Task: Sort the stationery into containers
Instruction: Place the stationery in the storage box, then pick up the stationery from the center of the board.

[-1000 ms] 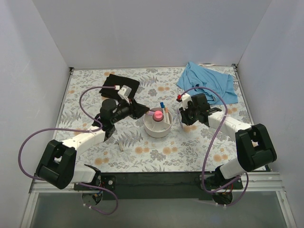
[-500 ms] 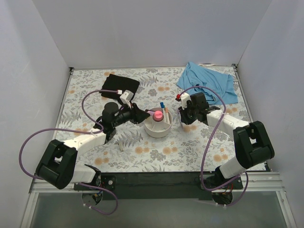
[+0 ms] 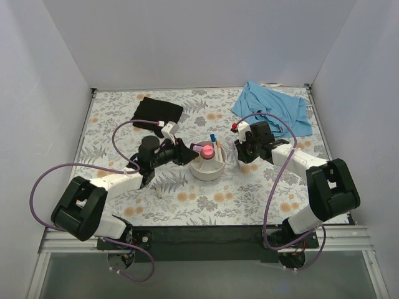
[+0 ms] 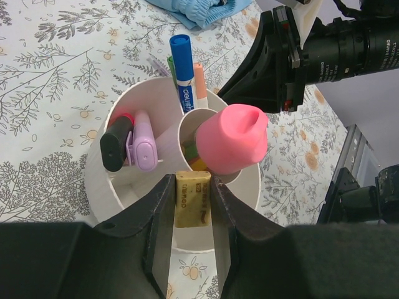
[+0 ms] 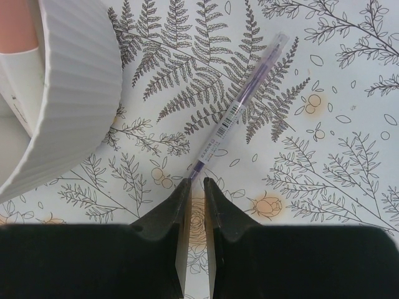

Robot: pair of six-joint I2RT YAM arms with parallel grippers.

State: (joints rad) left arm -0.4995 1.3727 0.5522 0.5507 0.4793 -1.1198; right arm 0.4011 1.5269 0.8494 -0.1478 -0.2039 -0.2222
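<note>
The white compartmented bowl (image 3: 206,171) stands mid-table. In the left wrist view its rim (image 4: 103,180) encloses a black-and-red highlighter (image 4: 115,142), a blue-capped pen (image 4: 182,62) with other pens, and a pink tube (image 4: 232,137) in the central cup. My left gripper (image 4: 192,185) is shut on a tan eraser (image 4: 192,199), held over the bowl's near edge; seen from above, the left gripper (image 3: 184,152) sits at the bowl's left side. My right gripper (image 5: 196,182) points down just right of the bowl (image 5: 75,81). Its jaws stand a narrow gap apart with nothing between them. A thin purple-tipped pen (image 5: 240,109) lies on the table, its tip at those fingertips.
A blue cloth (image 3: 271,106) lies at the back right and a flat black pouch (image 3: 158,111) at the back left. One small white pen (image 3: 158,189) lies on the floral table in front of the left arm. The right arm's camera (image 4: 324,50) looms just right of the bowl.
My left gripper has come down at the bowl's edge with the eraser in it. The right gripper has barely shifted.
</note>
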